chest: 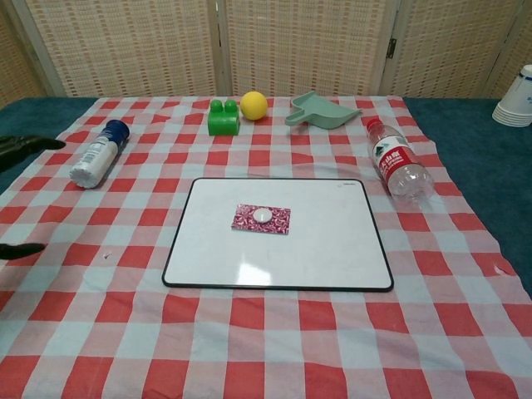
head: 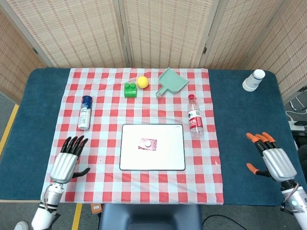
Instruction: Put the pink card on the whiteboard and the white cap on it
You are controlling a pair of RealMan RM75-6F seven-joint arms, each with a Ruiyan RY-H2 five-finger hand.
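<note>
We see the pink card [chest: 261, 219] lying flat mid-whiteboard [chest: 332, 249], the white cap [chest: 263, 214] resting on it.

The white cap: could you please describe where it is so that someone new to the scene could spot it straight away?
Find the whiteboard in the middle of the checked cloth. Left of its centre lies the pink card, and the white cap sits on top of it. It is the only small round white disc on the patterned card.
</note>
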